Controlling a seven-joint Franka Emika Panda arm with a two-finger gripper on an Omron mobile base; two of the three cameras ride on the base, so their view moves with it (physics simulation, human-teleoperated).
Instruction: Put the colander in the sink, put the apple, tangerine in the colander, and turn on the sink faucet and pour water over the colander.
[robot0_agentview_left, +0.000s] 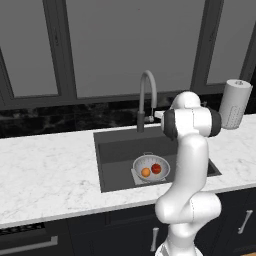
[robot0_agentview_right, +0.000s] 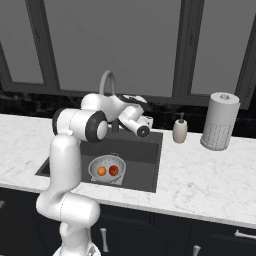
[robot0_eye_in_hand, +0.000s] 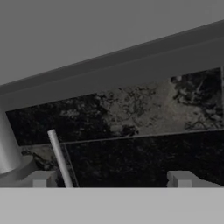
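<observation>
The colander sits in the sink, and the tangerine and the apple lie side by side inside it. From the right base the colander shows the tangerine left of the apple. My gripper is open, its fingertips spread wide and aimed at the dark backsplash. It hovers behind the sink beside the sink faucet. The faucet's thin lever stands just inside my left fingertip, apart from it.
A white paper-towel roll and a soap dispenser stand on the marble counter right of the sink. Dark window frames and black backsplash rise behind the faucet. My own arm crosses over the sink's right side.
</observation>
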